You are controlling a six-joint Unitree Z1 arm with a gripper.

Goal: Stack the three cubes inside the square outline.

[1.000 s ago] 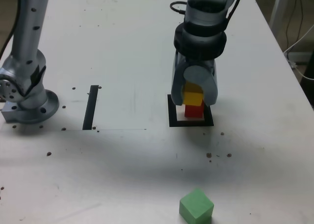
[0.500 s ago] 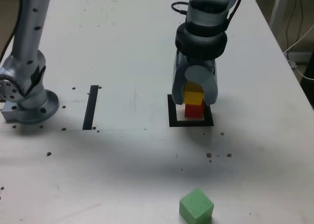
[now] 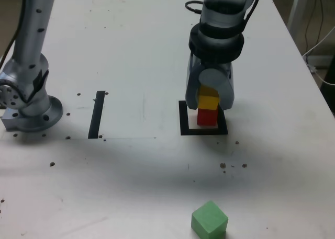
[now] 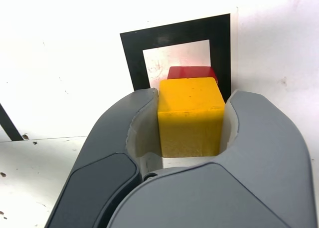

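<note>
White tabletop: gripper (image 3: 209, 100) clamped on yellow cube (image 3: 208, 100), shifted slightly, now resting on red cube (image 3: 207, 116) inside square outline (image 3: 183, 123). Release looks next. Green cube (image 3: 209, 219) at 6 o'clock, unstacked.

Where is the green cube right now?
In the exterior view, the green cube sits alone at the bottom edge, toward the camera from the black frame, untouched.
</note>
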